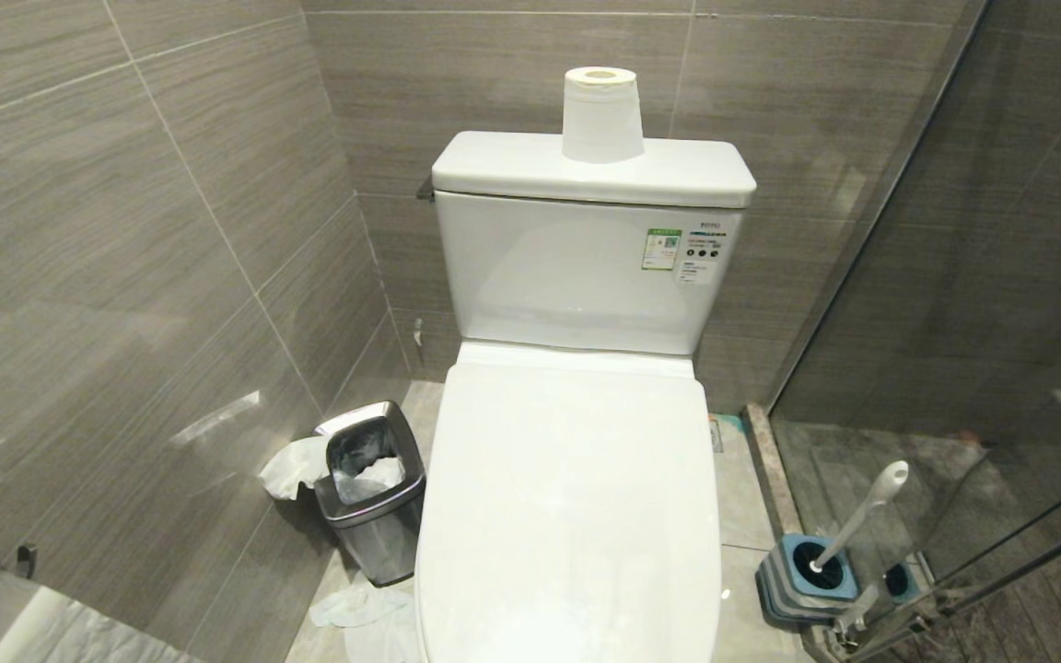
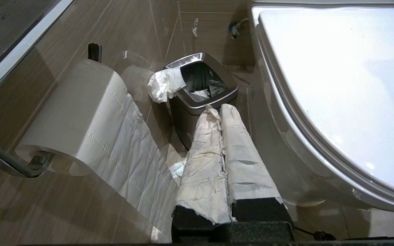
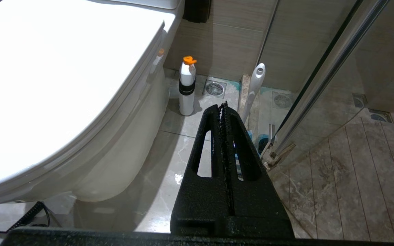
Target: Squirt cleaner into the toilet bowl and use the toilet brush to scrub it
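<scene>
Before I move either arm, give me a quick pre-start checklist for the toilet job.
1. Lid raised for access to the bowl: not ok, it is down.
2. Brush in reach: ok, standing in its holder on the floor to the toilet's right.
3. Bottle present: ok, upright beside the toilet base.
4. Left claw free: ok, shut and holding nothing, its fingers wrapped in paper.
5. Right claw free: ok, shut, empty.
6. Cleaner in bowl: cannot tell, lid covers it.

- Tiled floor [image 1: 742,497] carries the toilet bowl [image 1: 577,497] at centre.
- Steel bin [image 1: 374,497] at nine o'clock, crumpled tissue [image 1: 360,608] beside it.
- Blue-grey holder [image 1: 807,575] with the toilet brush [image 1: 857,520] at three o'clock.
</scene>
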You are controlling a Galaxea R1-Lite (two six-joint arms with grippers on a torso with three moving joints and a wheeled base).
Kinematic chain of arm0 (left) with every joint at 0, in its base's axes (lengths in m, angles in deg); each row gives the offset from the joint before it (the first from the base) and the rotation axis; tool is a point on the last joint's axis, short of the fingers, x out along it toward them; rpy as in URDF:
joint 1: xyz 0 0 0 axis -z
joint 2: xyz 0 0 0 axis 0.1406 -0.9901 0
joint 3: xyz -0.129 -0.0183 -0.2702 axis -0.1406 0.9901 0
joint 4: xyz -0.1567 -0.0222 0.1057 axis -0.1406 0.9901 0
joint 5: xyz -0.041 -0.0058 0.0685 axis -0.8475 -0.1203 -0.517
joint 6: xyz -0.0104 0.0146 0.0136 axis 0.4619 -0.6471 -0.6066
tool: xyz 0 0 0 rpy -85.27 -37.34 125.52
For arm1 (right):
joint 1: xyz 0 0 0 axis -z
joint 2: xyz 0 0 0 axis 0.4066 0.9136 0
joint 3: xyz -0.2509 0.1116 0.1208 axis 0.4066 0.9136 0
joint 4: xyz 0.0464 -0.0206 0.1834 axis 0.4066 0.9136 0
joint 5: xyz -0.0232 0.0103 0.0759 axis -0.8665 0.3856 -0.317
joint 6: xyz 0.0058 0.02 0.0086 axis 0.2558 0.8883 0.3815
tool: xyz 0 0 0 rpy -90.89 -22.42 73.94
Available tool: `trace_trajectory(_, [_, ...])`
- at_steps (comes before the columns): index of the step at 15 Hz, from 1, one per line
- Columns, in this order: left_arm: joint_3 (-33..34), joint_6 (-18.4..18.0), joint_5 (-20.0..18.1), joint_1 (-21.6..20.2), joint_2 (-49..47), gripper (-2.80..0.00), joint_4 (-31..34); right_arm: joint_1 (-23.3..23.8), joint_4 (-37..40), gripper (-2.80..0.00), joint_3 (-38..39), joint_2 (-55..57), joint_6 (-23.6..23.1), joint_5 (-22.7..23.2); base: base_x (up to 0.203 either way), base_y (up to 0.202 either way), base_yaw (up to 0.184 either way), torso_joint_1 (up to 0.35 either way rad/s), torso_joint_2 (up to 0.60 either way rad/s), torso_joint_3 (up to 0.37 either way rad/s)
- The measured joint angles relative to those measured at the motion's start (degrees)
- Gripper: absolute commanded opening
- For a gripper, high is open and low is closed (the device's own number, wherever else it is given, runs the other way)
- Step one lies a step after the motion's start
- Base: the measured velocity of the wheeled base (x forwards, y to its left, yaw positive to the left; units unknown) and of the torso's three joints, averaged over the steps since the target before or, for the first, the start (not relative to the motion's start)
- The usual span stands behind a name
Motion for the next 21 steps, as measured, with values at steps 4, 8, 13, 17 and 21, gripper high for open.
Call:
trace_trajectory(4, [0.0,0.0,0.0,0.0,0.0,-2.8,0.0,0.0,0.0,-2.8,0.0,0.0,0.0,0.0,0.0,0.0,0.0,0.0,0.0,0.0])
trace_trajectory(8, [0.0,0.0,0.0,0.0,0.0,-2.8,0.0,0.0,0.0,-2.8,0.0,0.0,-0.1,0.0,0.0,0.0,0.0,0.0,0.0,0.0])
trace_trajectory(13, [0.0,-6.6,-1.0,0.0,0.0,-2.8,0.2,0.0,-0.1,-2.8,0.0,0.0,-4.1,1.2,0.0,0.0,0.0,0.0,0.0,0.0])
trace_trajectory(17, [0.0,-9.6,-2.5,0.0,0.0,-2.8,0.0,0.0,-0.1,-2.8,-0.1,0.0,-4.1,1.4,0.0,0.0,0.0,0.0,0.0,0.0])
trace_trajectory(21, [0.0,-0.3,0.2,0.0,0.0,-2.8,0.0,0.0,0.0,-2.8,-0.1,0.0,3.4,-1.1,0.0,0.0,0.0,0.0,0.0,0.0])
